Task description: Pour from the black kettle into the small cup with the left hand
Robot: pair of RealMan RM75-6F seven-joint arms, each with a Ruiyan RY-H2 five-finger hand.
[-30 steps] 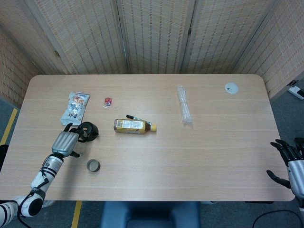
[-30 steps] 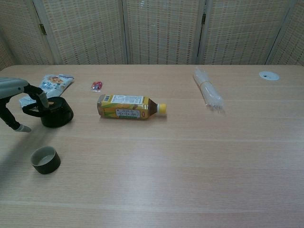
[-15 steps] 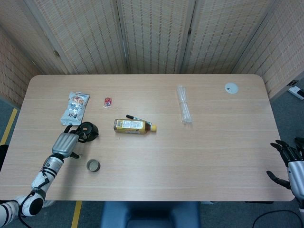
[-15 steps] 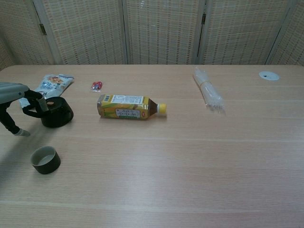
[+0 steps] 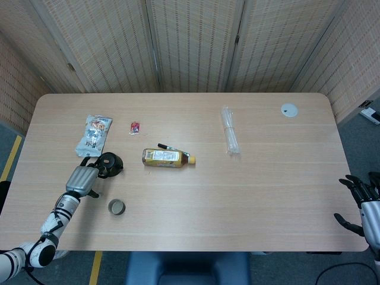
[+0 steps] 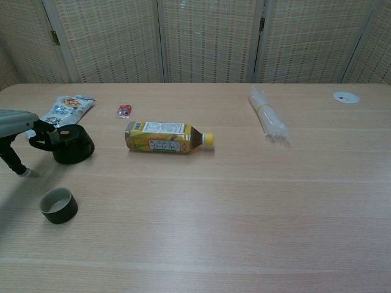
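Observation:
The black kettle stands upright at the table's left side, its handle pointing left. My left hand is just left of it. The fingertips reach the handle and the thumb hangs down, apart from it. No closed grip shows. The small dark cup stands upright in front of the kettle, nearer the table's front edge. My right hand hovers off the table's right front corner with fingers spread, holding nothing; it shows only in the head view.
A yellow bottle lies on its side right of the kettle, a pen behind it. A snack packet and a small red packet lie behind the kettle. A clear bundle and a white disc lie far right.
My left hand has sunk a little, still at the kettle's handle. Kettle, cup and right hand have stayed put.

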